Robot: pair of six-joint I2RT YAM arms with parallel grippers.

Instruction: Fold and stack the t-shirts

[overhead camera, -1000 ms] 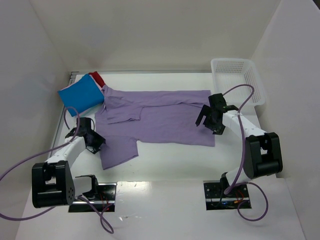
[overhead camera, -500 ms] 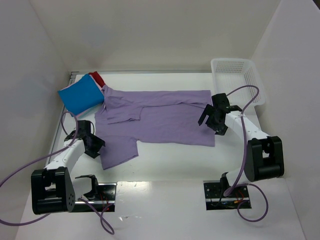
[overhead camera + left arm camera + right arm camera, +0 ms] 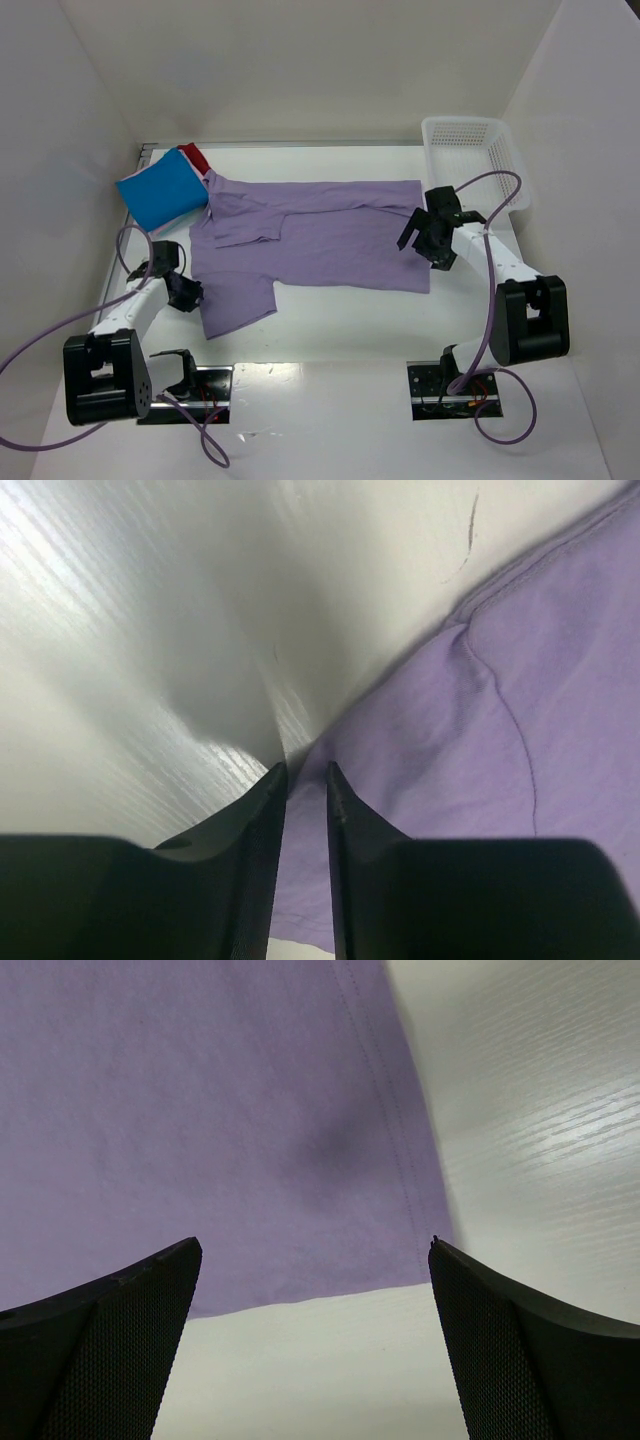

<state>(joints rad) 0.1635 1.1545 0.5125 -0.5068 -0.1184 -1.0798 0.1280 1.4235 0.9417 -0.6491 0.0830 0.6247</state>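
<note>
Lavender t-shirt (image 3: 330, 235), one, blue square (image 3: 160, 190), one, red square (image 3: 197, 157), one, left end effector (image 3: 305, 772) narrow, right end effector (image 3: 312, 1248) wide

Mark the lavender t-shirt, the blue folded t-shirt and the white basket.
lavender t-shirt (image 3: 340, 235), top view, middle of its body
blue folded t-shirt (image 3: 160, 195), top view, centre of its upper face
white basket (image 3: 460, 122), top view, its far rim

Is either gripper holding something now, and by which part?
Right gripper is open, holding nothing. Left gripper is nearly closed at the sleeve edge of the lavender t-shirt; whether it grips cannot be told.
</note>
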